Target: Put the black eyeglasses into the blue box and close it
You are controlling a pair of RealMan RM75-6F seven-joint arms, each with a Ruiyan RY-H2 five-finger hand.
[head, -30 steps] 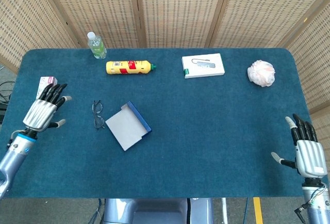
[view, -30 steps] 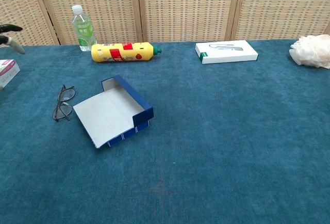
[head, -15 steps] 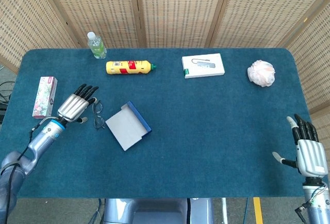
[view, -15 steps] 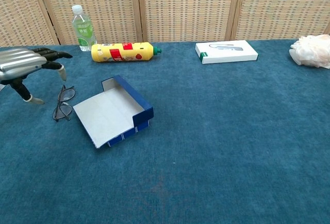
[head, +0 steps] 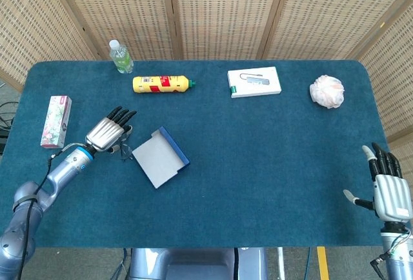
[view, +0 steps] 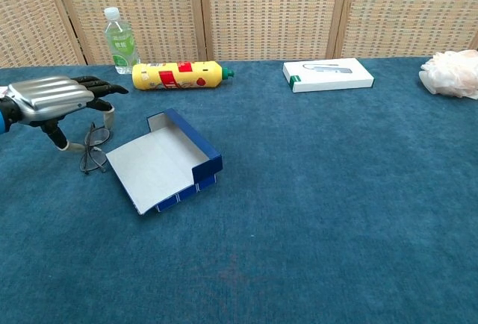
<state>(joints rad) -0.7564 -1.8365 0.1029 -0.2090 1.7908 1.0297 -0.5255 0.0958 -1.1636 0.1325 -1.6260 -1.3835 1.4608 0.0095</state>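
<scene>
The black eyeglasses (head: 124,151) (view: 92,157) lie folded on the blue cloth, just left of the blue box (head: 155,159) (view: 153,167). That box lies open, its white inside facing up and nothing in it. My left hand (head: 109,132) (view: 57,97) hovers palm down over the far part of the eyeglasses, fingers spread, with the thumb hanging beside the frame; it holds nothing. In the head view my right hand (head: 389,191) hangs open near the table's near right corner, and the chest view does not show it.
Along the far edge are a water bottle (head: 120,56) (view: 119,30), a yellow bottle (head: 161,84) (view: 178,75) lying on its side, a white flat box (head: 253,81) (view: 327,74) and a white crumpled wad (head: 326,91) (view: 450,72). A pink carton (head: 55,120) lies at the left.
My left hand has swept right from beside the pink carton to above the eyeglasses. The right hand has drifted slightly to the right. The eyeglasses have shifted slightly toward the box, which has not moved.
</scene>
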